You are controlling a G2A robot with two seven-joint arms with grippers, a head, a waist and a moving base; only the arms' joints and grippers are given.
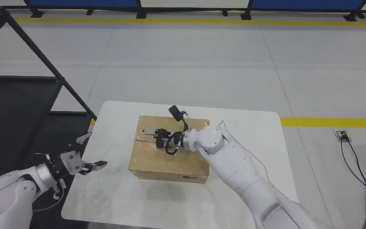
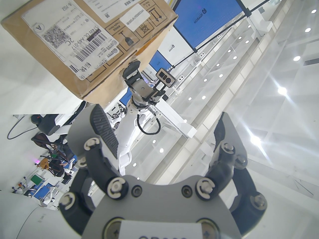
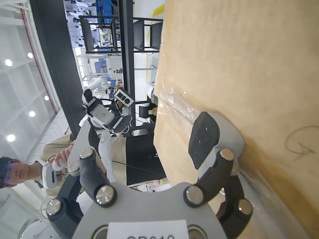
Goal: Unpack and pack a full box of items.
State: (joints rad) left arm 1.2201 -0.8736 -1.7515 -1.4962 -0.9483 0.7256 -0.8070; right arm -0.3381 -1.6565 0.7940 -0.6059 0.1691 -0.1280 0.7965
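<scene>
A closed brown cardboard box (image 1: 171, 151) sealed with clear tape sits in the middle of the white table (image 1: 251, 131). My right gripper (image 1: 162, 138) hovers over the box's top near its left end, open. In the right wrist view this gripper (image 3: 144, 140) has one finger pad (image 3: 204, 138) close against the box top (image 3: 249, 50), beside the tape seam (image 3: 174, 100). My left gripper (image 1: 91, 151) is open at the table's left edge, apart from the box. In the left wrist view it (image 2: 164, 130) faces the labelled side of the box (image 2: 82, 26), holding nothing.
A black frame (image 1: 46, 63) and a dark panel stand left of the table. Bare table surface lies on all sides of the box, widest to the right. A yellow floor line (image 1: 320, 121) runs beyond the table's right edge.
</scene>
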